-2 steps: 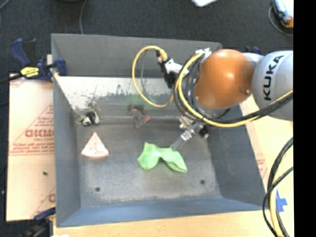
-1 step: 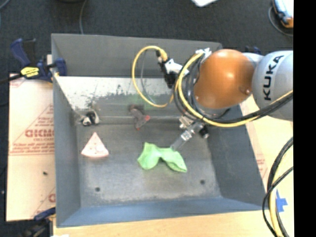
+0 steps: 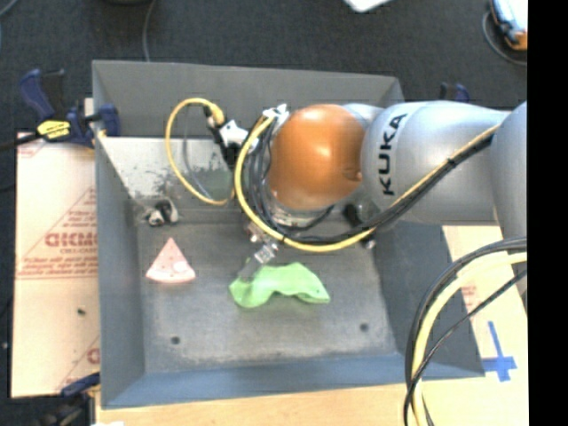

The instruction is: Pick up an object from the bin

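- The claw (image 3: pixel 263 257) hangs under the arm's orange cover (image 3: pixel 311 158), near the middle of the bin (image 3: pixel 266 337).
- Its tip is at the upper-left end of a crumpled green soft thing (image 3: pixel 282 285), which lies on the bin floor just below centre.
- I cannot tell how far the claw is open or whether it grips anything.
- A pink wedge (image 3: pixel 170 264) lies towards the left wall.
- A small black-and-white thing (image 3: pixel 160 212) sits near the far-left corner.
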